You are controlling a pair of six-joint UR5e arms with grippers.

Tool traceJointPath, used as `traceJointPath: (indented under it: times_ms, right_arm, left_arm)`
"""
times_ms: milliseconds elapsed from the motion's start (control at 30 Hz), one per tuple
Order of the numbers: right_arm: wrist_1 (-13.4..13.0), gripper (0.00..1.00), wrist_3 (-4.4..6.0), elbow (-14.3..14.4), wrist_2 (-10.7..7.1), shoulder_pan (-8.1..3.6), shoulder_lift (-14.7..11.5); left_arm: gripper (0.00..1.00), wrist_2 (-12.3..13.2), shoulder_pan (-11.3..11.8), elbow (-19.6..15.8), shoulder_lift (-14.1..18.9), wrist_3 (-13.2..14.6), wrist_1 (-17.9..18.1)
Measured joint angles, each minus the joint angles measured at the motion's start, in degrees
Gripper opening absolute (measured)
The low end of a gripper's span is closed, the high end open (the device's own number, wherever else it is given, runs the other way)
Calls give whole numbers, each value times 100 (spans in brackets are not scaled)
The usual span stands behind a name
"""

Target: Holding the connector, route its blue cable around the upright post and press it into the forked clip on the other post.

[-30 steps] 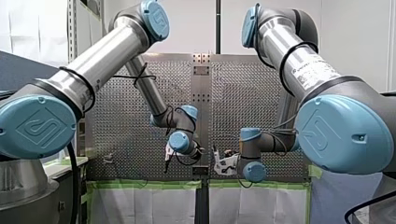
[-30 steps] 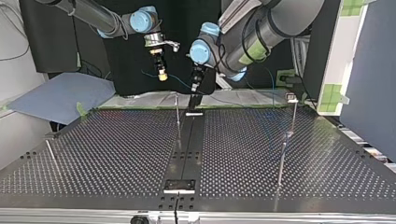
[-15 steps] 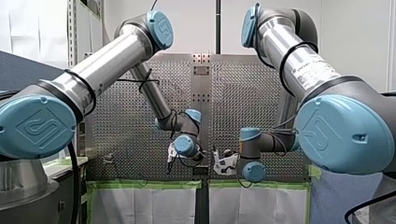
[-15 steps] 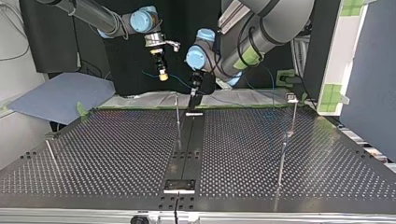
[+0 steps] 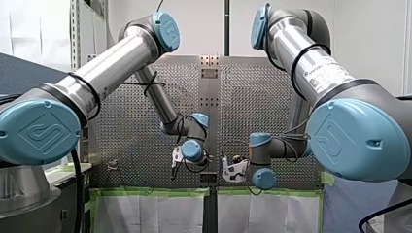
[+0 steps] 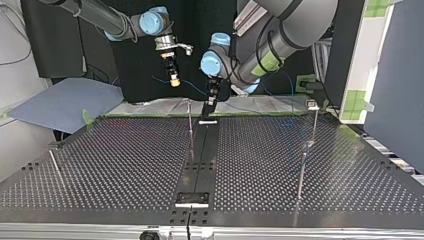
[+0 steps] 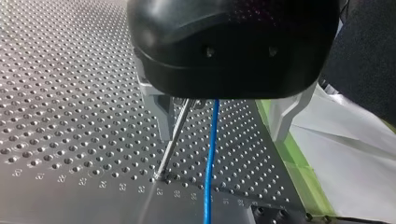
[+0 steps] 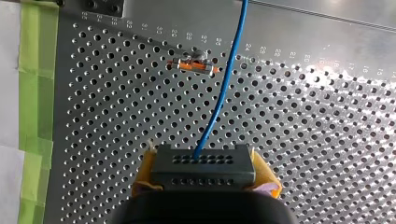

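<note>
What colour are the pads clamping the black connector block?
Yellow. The pads flank the black perforated connector block, clearest in the right wrist view.

The front view looks from behind and above across the perforated table (image 5: 121, 126); the top view faces back from its opposite edge. Both wrist views sit close above it, apparently sharing the blue cable (image 7: 210, 154).
</note>
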Motion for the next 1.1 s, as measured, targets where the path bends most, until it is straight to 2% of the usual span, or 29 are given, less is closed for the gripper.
traceJointPath:
  times_ms: [133,200,233,267,300,333,367,400,433,467,800,1100]
  right_arm:
    - [0,0,-5,1,0,1,-1]
    - [0,0,-7,1,-3,1,-1]
    - [0,0,-8,0,-7,0,-1]
    - [0,0,-9,0,-9,-1,-1]
    - [0,0,-9,1,-12,0,0]
    - [0,0,-10,1,-14,-1,0]
    - [0,0,-10,1,-15,0,0]
    - [0,0,-10,2,-15,-1,0]
    - [0,0,-10,2,-16,-1,0]
    - [-1,0,-10,1,-16,-1,0]
    - [0,0,-16,2,-17,-2,-1]
    - [0,0,-21,2,53,-34,5]
  left_arm:
    - [95,-43,-6,-1,2,29,15]
    - [71,-50,-7,-2,2,65,39]
    - [71,-51,-10,-2,2,88,59]
    - [53,-51,-13,-2,2,102,74]
    - [40,-49,-15,-2,2,116,88]
    - [40,-49,-18,-1,3,131,103]
    - [21,-50,-20,0,3,137,111]
    - [11,-49,-21,0,3,141,117]
    - [11,-48,-22,0,3,142,122]
    - [0,-50,-24,-1,3,142,124]
    - [0,-65,-7,-2,1,134,130]
    - [0,-265,-95,-6,-1,228,250]
